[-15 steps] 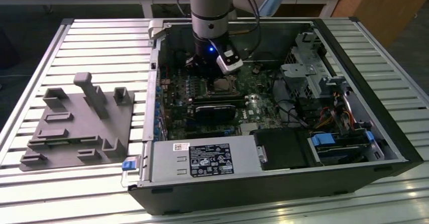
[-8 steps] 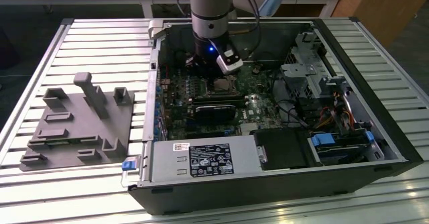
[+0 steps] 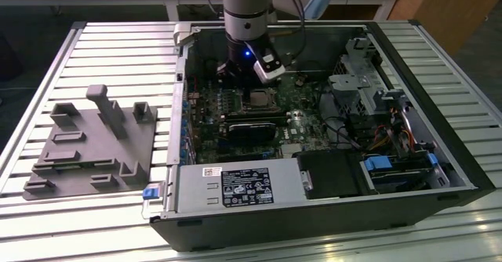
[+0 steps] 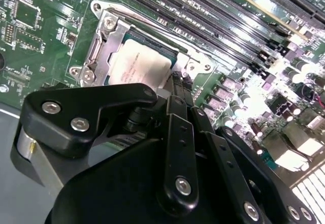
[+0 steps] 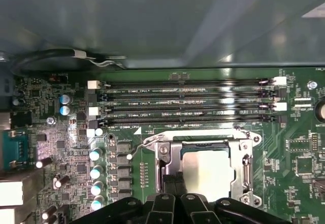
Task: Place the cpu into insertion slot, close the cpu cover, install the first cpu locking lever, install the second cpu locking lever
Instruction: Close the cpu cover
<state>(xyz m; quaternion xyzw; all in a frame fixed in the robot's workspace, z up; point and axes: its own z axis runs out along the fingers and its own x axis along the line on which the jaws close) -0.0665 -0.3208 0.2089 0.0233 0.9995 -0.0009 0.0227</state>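
The cpu (image 5: 207, 172) is a silvery square chip lying flat in the motherboard socket, also seen in the second wrist view as the cpu (image 4: 136, 65) and in the exterior view as the cpu (image 3: 257, 100). The grey cpu cover (image 5: 242, 165) lies down around it, the chip showing through its window. A thin wire locking lever (image 5: 147, 140) runs along the socket's edge. My gripper (image 5: 173, 184) is low over the socket's rim, fingers together and touching the edge of the cover (image 4: 104, 41). The gripper (image 4: 177, 84) looks shut with nothing visible between the fingers.
The open computer case (image 3: 439, 150) lies on a slatted table. Memory slots (image 5: 188, 102) run beside the socket. A black block (image 3: 251, 127), a power supply (image 3: 235, 188), a drive cage (image 3: 368, 86) and cables crowd the case. A grey fixture plate (image 3: 90, 150) sits at the exterior view's left.
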